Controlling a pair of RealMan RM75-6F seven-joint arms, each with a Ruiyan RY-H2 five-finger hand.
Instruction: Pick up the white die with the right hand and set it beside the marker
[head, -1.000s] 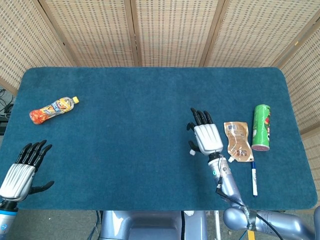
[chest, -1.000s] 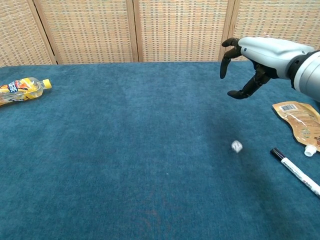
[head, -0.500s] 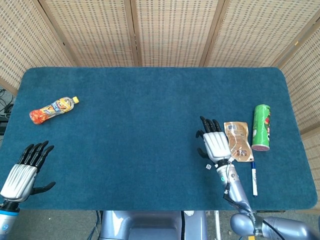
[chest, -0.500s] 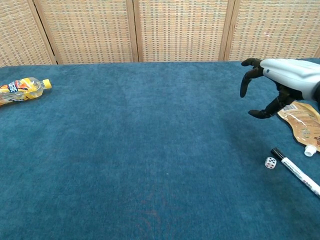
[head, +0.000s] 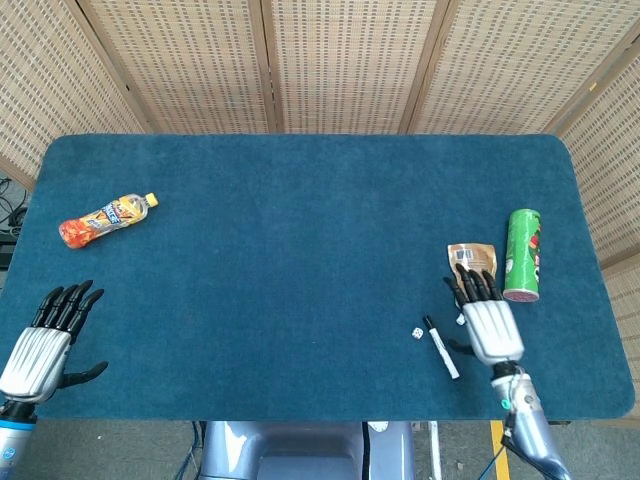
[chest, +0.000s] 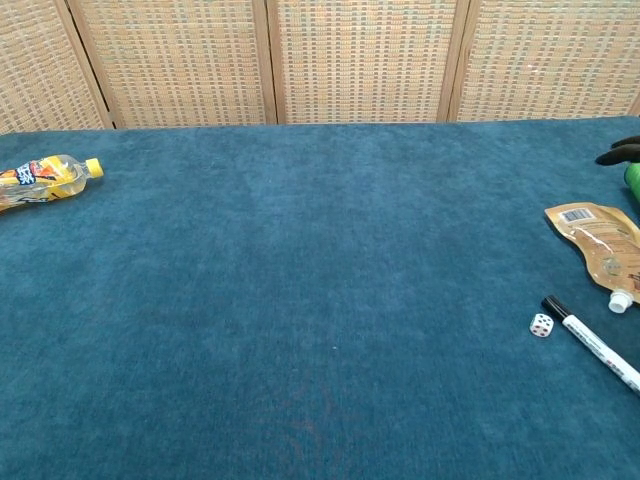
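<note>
The white die (head: 416, 333) (chest: 541, 325) lies on the blue cloth just left of the cap end of the white marker (head: 440, 347) (chest: 591, 342). My right hand (head: 487, 318) hovers to the right of the marker with its fingers spread and nothing in it; the chest view catches only a dark fingertip (chest: 622, 153) at the right edge. My left hand (head: 45, 340) hovers over the table's near left corner, fingers apart, holding nothing.
A tan pouch (head: 470, 258) (chest: 603, 243) and a green can (head: 522, 254) lie to the right, behind the right hand. An orange drink bottle (head: 105, 218) (chest: 40, 178) lies far left. Wicker screens stand behind the table.
The die dropped from the right hand and came to rest by the marker's cap. The right hand then drew back to the right and toward the near edge. Left hand unchanged.
</note>
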